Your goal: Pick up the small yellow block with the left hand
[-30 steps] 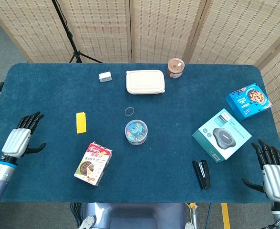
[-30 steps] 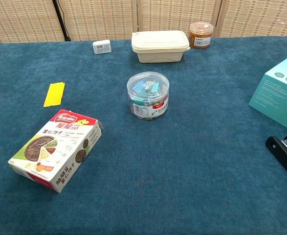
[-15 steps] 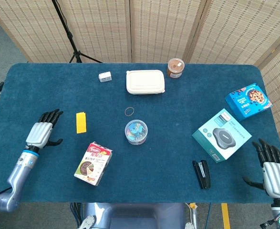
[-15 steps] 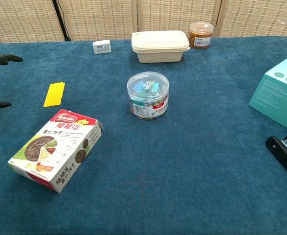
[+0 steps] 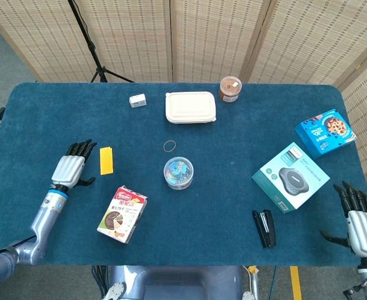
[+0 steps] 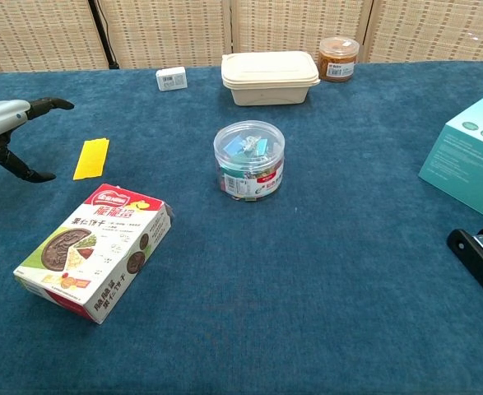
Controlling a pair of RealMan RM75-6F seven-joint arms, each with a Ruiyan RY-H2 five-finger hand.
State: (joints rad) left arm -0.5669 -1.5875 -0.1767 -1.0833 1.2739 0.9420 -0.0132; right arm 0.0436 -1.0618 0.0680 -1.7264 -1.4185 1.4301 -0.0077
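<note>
left hand [image 5: 71, 167] hovered over the blue cloth-covered table [image 5: 58, 112], fingers spread apart and holding nothing, just left of the small flat yellow block [image 5: 106, 160]. in the chest view the same hand [image 6: 6, 123] showed at the left edge, its dark fingers [image 6: 50, 104] pointing right toward the block [image 6: 91, 158] without touching it. the block lay flat on the table, on the left side, a little farther away than the printed snack box with the brown disc picture [image 5: 122, 214], which sat near the front edge.

right hand [image 5: 361, 225] was at the near right corner, fingers apart and empty, well apart from everything else.

a clear round plastic tub of coloured clips [image 5: 179, 172] stood near the middle, with a thin rubber band ring [image 5: 169, 146] just beyond it. farther back sat a cream lidded food container [image 5: 190, 107], a small white box [image 5: 137, 100] to its left and a brown jar with a pale lid [image 5: 231, 89] to its right. on the right side lay a teal box picturing a dark device [image 5: 291, 177], a blue cookie box [image 5: 325, 132], and a black stapler [image 5: 265, 227] near the front.
</note>
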